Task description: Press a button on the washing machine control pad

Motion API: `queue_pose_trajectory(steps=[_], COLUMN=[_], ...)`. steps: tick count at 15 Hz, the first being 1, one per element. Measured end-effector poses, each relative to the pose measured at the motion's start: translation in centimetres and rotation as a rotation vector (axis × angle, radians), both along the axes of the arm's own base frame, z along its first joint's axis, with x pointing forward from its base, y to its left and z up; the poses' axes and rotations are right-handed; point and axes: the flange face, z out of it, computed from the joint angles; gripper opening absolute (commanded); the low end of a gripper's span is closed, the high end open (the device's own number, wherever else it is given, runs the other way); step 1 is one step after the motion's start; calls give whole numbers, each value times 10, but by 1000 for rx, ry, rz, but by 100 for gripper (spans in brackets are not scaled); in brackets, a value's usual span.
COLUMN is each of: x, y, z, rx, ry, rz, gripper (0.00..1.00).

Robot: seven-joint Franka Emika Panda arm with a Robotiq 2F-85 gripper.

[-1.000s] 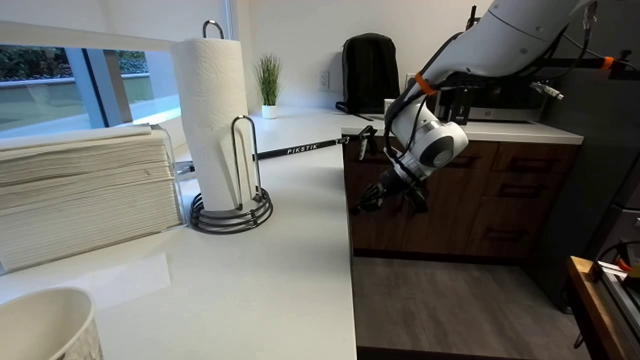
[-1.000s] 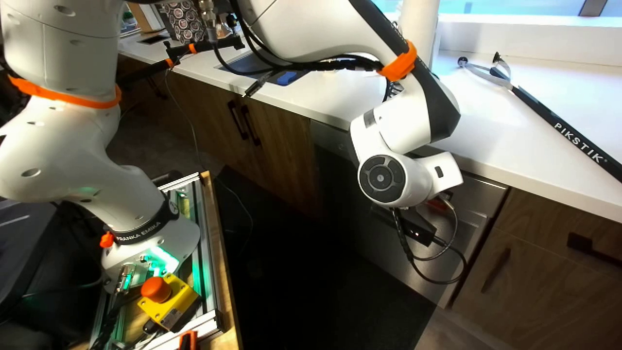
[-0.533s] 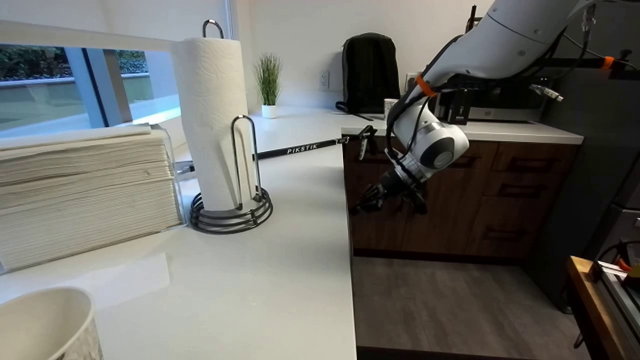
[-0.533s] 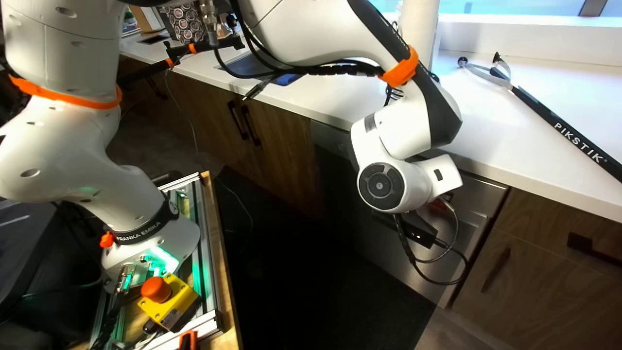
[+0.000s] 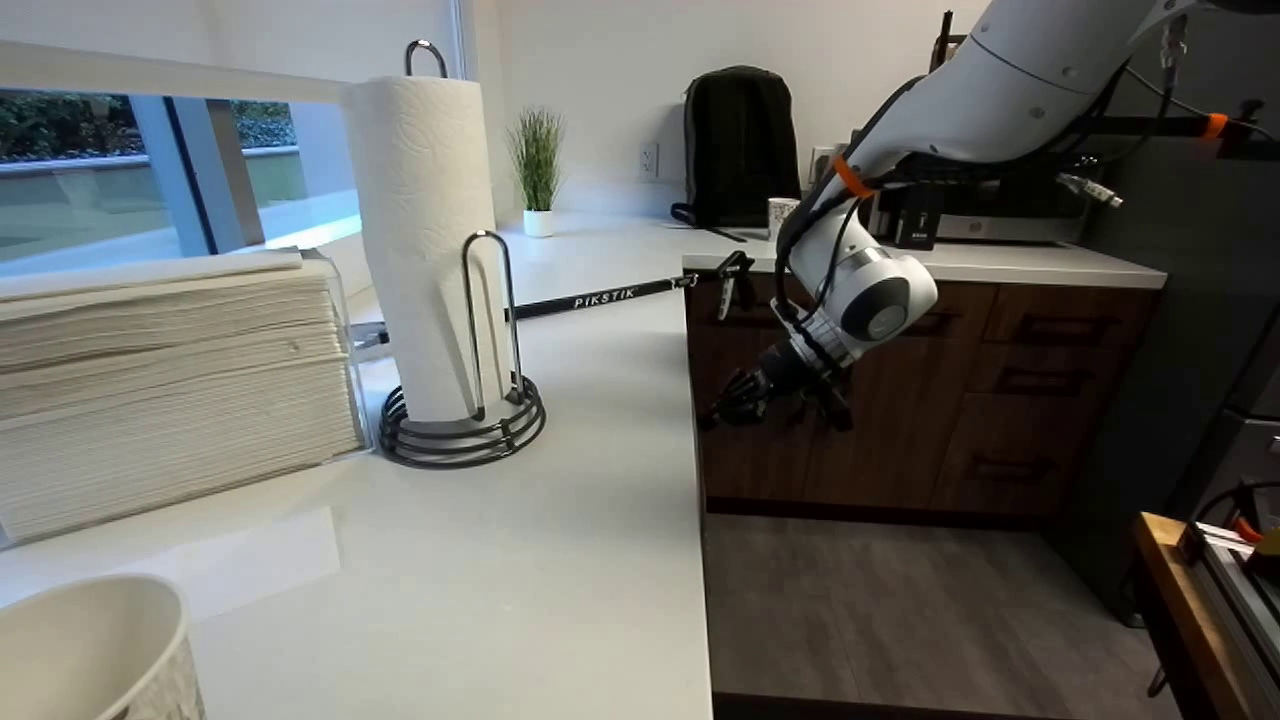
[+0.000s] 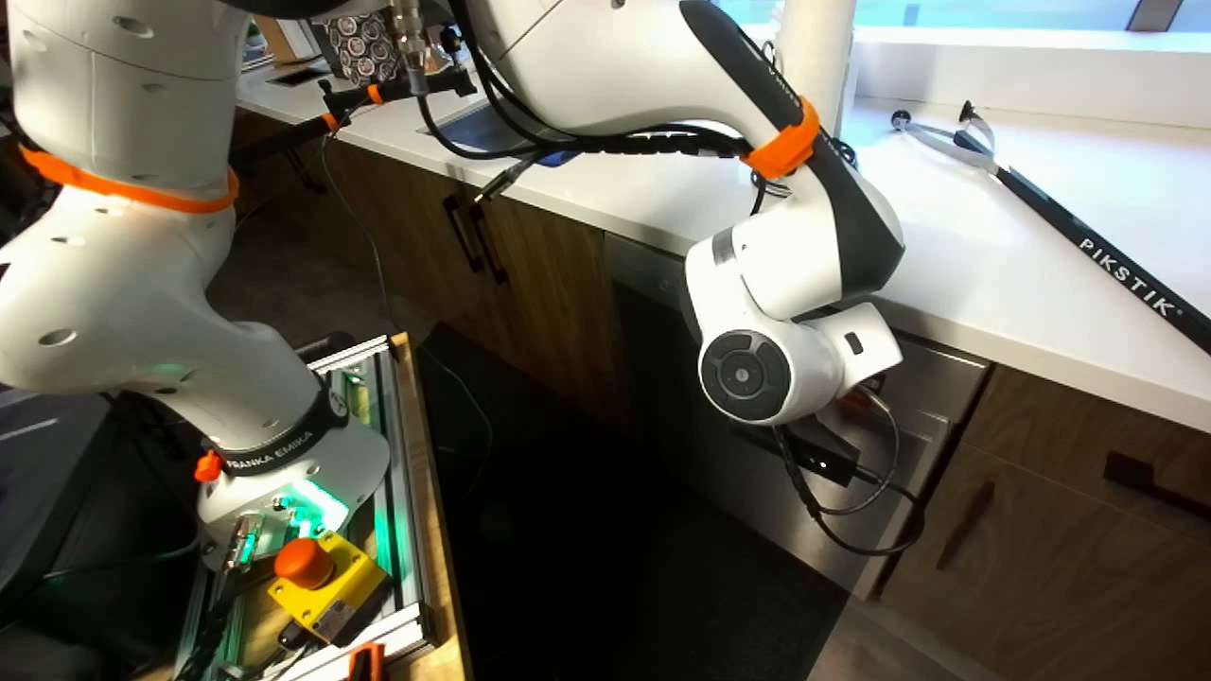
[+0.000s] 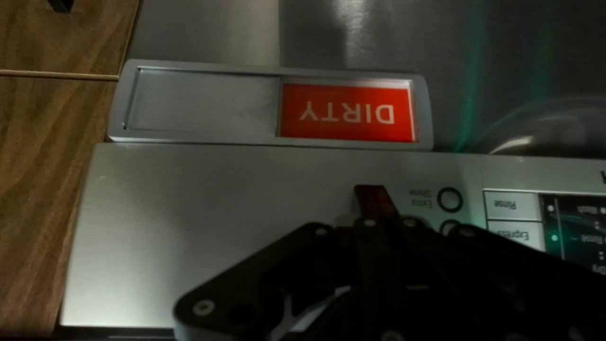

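Observation:
The control pad point(image 7: 199, 203) is a silver strip, upside down in the wrist view. It has a round Extra Shine button point(image 7: 450, 199), a second round button point(image 7: 446, 226) partly hidden by my gripper, and rectangular Rinse point(image 7: 513, 206) and Express point(image 7: 516, 234) buttons beside a dark display point(image 7: 575, 232). My gripper point(image 7: 374, 199) is shut and empty. Its dark red tips appear left of the Extra Shine label; I cannot tell whether they touch the pad. In an exterior view the gripper point(image 5: 714, 414) is at the counter edge; the hand hides it in another. The steel machine front point(image 6: 814, 544) shows below the counter.
A DIRTY sign point(image 7: 348, 112) sits along the pad's edge. The white counter point(image 5: 560, 560) overhangs the machine front. On it are a paper towel roll point(image 5: 425, 250) and a black PIKSTIK grabber point(image 5: 610, 296). A cable point(image 6: 851, 544) loops below the hand.
The forearm and hand have shifted slightly downward and a little right in an exterior view. The gripper tips have barely moved, and a cup behind the arm shows more.

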Motion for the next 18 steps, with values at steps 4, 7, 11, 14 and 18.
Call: queue_pose_trajectory(steps=[4,7,11,14,18], x=[0,-1,-6,-14,-23], y=[-2,-8,-17,-20,-9], z=[2,7,23,38,67], rx=[-5,1,2,0,-77], ry=[17,53,88,146,273], rz=[15,19,6,-43,-197], gripper=[0,0,0,0,32])
